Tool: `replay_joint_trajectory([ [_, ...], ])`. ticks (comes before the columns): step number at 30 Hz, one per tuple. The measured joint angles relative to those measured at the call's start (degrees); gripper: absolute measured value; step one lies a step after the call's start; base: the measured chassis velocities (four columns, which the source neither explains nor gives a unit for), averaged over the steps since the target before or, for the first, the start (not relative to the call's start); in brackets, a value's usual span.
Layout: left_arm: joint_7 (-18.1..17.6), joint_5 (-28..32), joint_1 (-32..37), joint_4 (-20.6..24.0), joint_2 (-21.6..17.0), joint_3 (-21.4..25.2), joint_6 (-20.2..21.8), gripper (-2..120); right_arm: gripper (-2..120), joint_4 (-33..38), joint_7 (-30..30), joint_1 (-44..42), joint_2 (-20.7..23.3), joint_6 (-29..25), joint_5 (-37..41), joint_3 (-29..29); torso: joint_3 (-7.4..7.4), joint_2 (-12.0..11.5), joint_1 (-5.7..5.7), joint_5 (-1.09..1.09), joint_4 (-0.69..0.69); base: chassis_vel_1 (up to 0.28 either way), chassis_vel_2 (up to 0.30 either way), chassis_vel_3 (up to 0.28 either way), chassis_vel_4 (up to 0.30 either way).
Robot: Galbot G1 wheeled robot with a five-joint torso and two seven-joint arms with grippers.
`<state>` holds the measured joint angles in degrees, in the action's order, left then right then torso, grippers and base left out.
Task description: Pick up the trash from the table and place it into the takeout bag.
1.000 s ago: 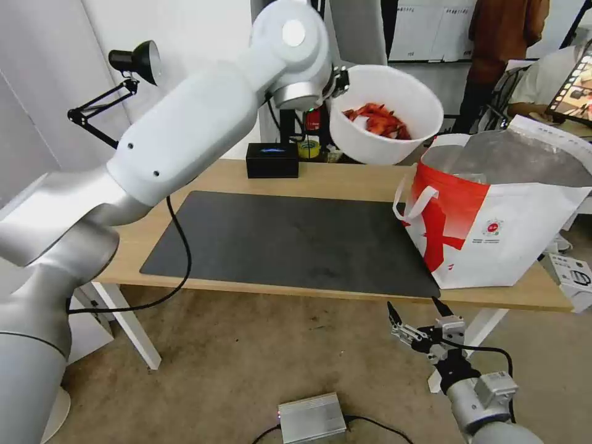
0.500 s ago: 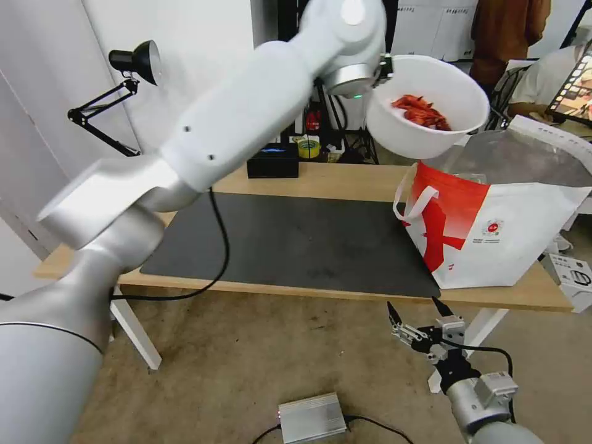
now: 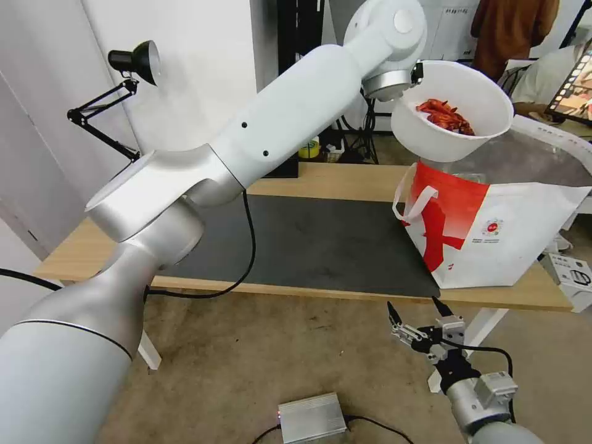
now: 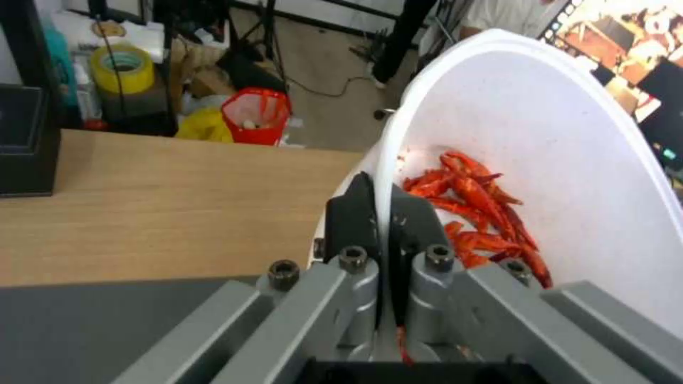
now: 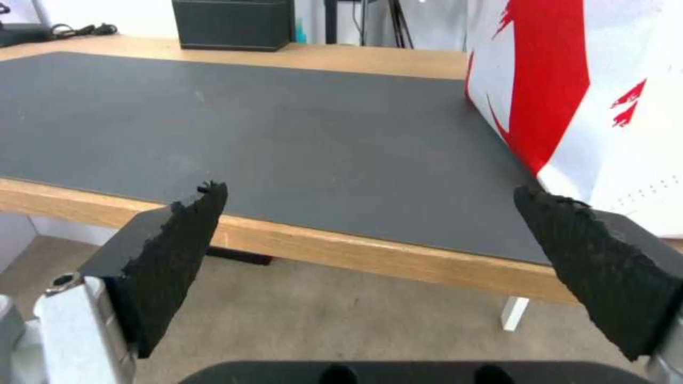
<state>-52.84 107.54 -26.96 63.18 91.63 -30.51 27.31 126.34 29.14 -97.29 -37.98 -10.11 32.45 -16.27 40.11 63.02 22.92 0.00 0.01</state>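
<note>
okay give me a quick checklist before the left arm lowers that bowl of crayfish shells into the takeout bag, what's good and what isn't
1. Grip on the bowl: ok. The left gripper is shut on the rim of the white bowl, one finger inside and one outside.
2. Contents staying in: ok for now. The crayfish shells sit inside the tilted bowl, none spilling.
3. Bowl over the bag mouth: ok. It hangs above the near edge of the takeout bag.
4. Bag open: ok. Its foil lining shows.
5. Bag standing steady: cannot tell. Nothing holds it.
6. Right gripper out of the way: ok. It is open, in front of the table edge.
</note>
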Motion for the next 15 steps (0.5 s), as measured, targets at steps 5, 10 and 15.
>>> replay_joint_trajectory([
  [5,4.2,-4.2,0.9,0.4,-0.1,-1.9,-0.1,0,100,0.0,0.0,0.0,0.0,0.0,0.0,0.0,0.0,0.0,0.0,0.0,0.0,0.0,0.0,0.0,0.0],
  [10,8.3,-7.6,1.6,1.0,-0.1,-3.3,-1.4,0,100,0.0,0.0,0.0,0.0,0.0,0.0,0.0,0.0,0.0,0.0,0.0,-0.01,0.0,0.0,0.0,0.0],
  [15,12.8,-12.2,2.0,1.1,-0.2,-5.0,-2.9,0,100,0.0,0.0,0.0,0.0,0.0,0.0,0.0,-0.01,0.0,0.0,0.0,-0.01,0.0,0.0,0.0,0.0],
])
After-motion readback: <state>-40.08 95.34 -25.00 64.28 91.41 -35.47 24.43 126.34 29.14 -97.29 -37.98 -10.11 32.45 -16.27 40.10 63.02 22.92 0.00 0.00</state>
